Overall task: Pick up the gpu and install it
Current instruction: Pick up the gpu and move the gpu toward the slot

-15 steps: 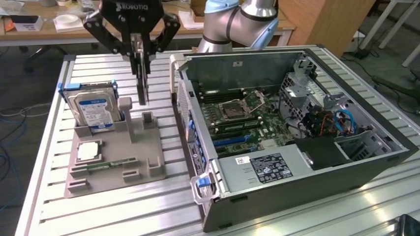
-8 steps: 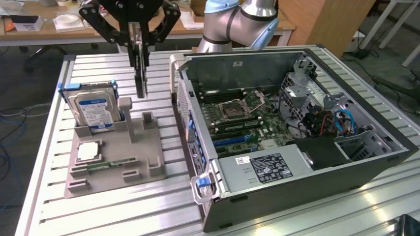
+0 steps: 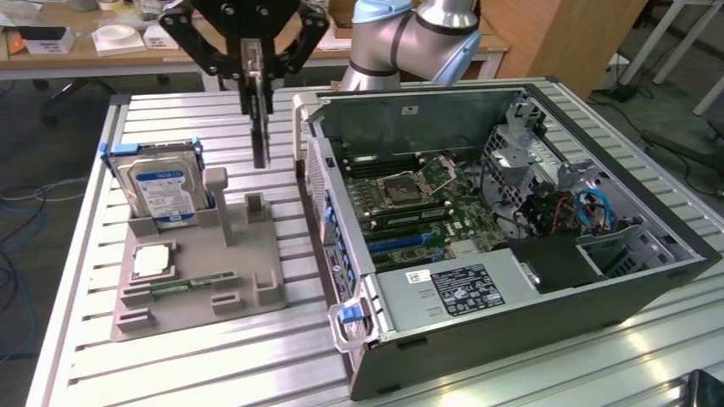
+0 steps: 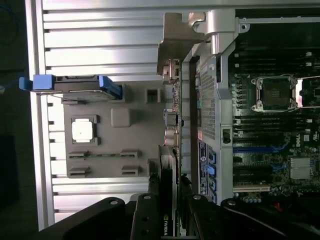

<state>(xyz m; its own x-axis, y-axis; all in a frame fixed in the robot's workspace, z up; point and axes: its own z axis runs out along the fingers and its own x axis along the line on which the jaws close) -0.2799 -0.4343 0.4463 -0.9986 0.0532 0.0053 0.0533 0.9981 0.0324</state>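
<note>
Hand: the black two-fingered hand (image 3: 258, 78) is closed narrow on the top edge of the card, and I see nothing else in it.
Card: the thin green gpu card with black cooler block and silver end bracket (image 3: 260, 136) hangs on edge in the air. It is clear of the grey moulded parts tray (image 3: 192, 314) below and just beside the case's rear wall. In the wrist view the gpu card (image 4: 167, 210) sits between the fingers, bracket end away from the camera.
Case: the open black tower computer case (image 3: 633, 271) lies on its side on the slatted aluminium worktop (image 3: 203, 373), with the green motherboard (image 3: 430, 208) facing up.
Tray: the boxy hard drive with blue-white label (image 3: 164, 191) stands upright; the slim green memory stick (image 3: 186, 283) lies flat.
Risk, wall: I judge the hanging bracket could catch the case's rear wall if the card crosses too low.
Risk, grip: such a thin pinch may let the card swing or twist, spoiling alignment.
Risk, seating: a tilted card could jam or scrape the board.
</note>
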